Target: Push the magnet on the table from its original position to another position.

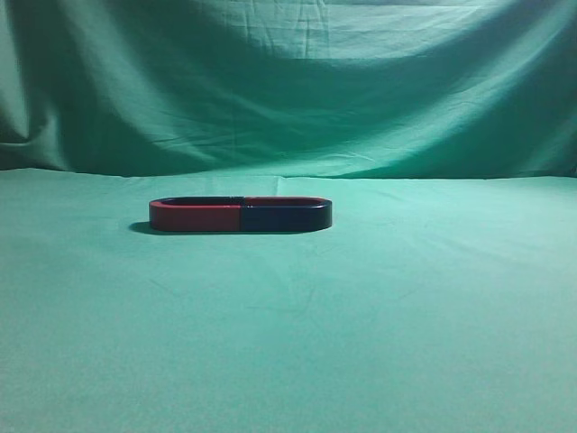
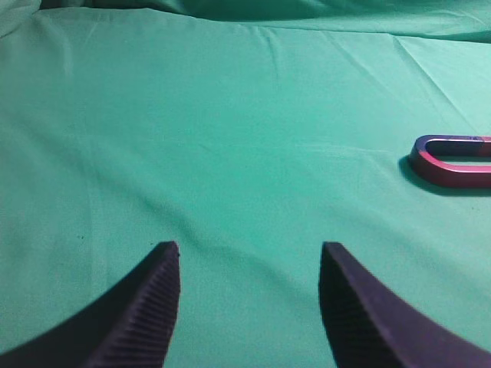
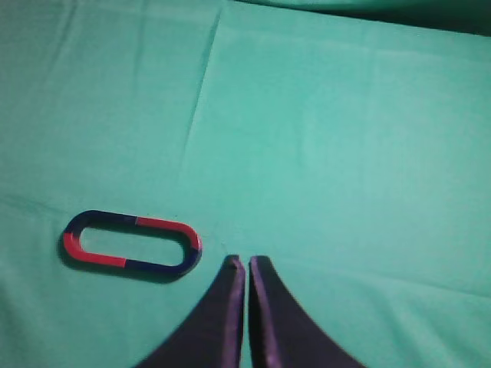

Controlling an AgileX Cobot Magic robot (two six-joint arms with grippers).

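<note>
The magnet (image 1: 287, 216) lies flat on the table (image 1: 361, 325), dark navy front side toward the exterior camera, red back arm behind. Its open ends meet a second U magnet (image 1: 194, 216) with a red front, so the two form one closed oval. In the right wrist view the magnet (image 3: 163, 267) is the oval's right half. My right gripper (image 3: 248, 261) is shut and empty, high above the table, apart from the magnet. My left gripper (image 2: 249, 249) is open and empty over bare cloth, far left of the oval. Neither gripper shows in the exterior view.
The red-front magnet (image 2: 453, 172) shows at the right edge of the left wrist view, and as the oval's left half in the right wrist view (image 3: 73, 247). Green cloth backdrop (image 1: 288, 81) hangs behind the table. Wrinkled cloth surrounds the oval.
</note>
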